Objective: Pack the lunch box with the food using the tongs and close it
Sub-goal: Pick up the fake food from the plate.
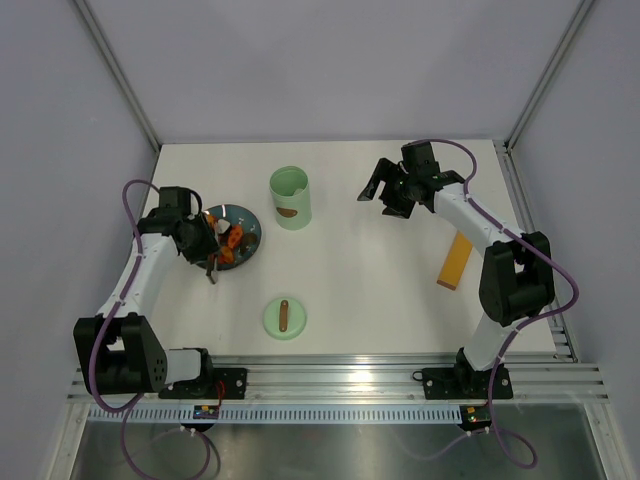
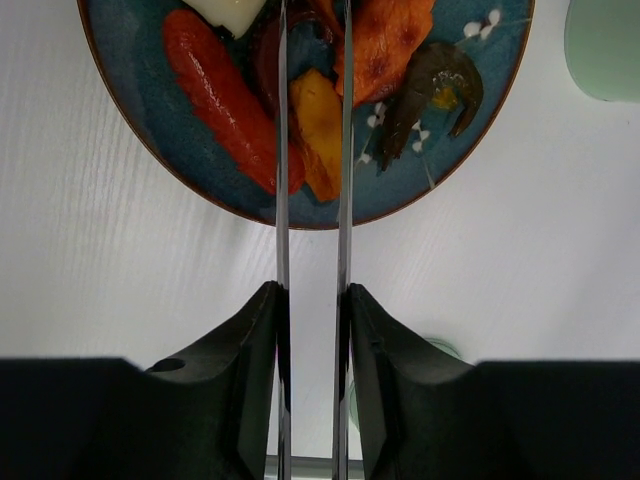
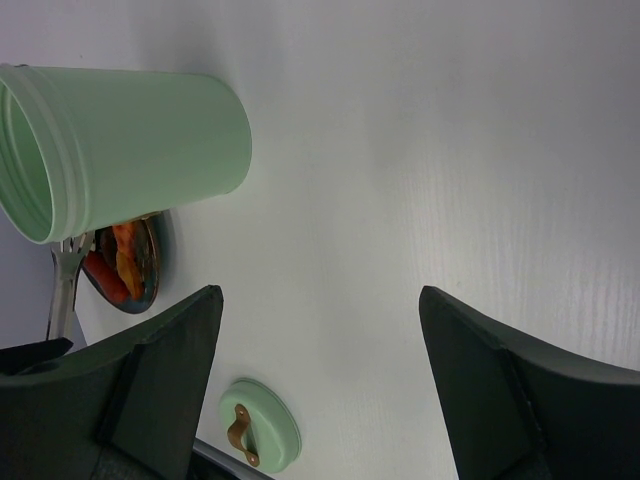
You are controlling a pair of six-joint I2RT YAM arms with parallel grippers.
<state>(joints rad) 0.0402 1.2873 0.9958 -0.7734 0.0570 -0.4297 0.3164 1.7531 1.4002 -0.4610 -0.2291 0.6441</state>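
The left pincer (image 2: 312,300) clamps the tongs (image 2: 281,160), squeezing their arms narrow, apparently to nip a piece of the food (image 2: 318,140) on the plate (image 2: 120,110) by the bench's (image 1: 380,290) left edge. The lunch box (image 1: 291,198) stands open at far-centre, ready to receive. Its lid (image 1: 285,317) waits by the near edge. The right pincer (image 3: 320,300) hangs wide and empty.

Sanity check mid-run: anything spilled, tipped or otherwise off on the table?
Nothing spilled or tipped. Lunch box stands upright and open, lid lies flat handle-up, food is all on the plate. Only stray: an orange-yellow strip lying on the right.
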